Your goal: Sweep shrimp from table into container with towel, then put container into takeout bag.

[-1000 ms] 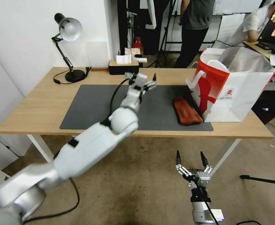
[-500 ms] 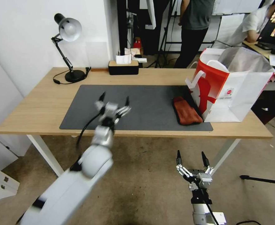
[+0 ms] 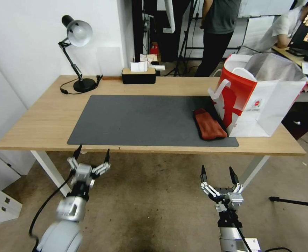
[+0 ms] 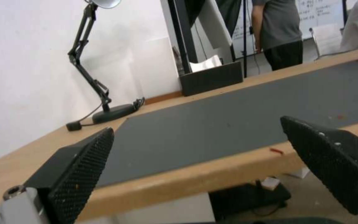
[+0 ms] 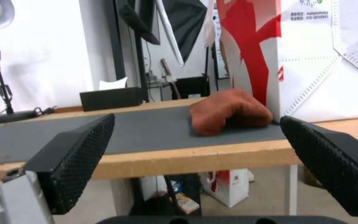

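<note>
In front of the bench's front edge both the left hand and right hand hang spread and empty, the towel lies touching the takeout bag near the right end, so the task looks finished.

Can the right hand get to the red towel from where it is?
Probably yes. The right hand is open, a little above the table edge and in front of it. The towel lies near that edge beside the bag, with nothing on top, so reaching forward looks free.
</note>
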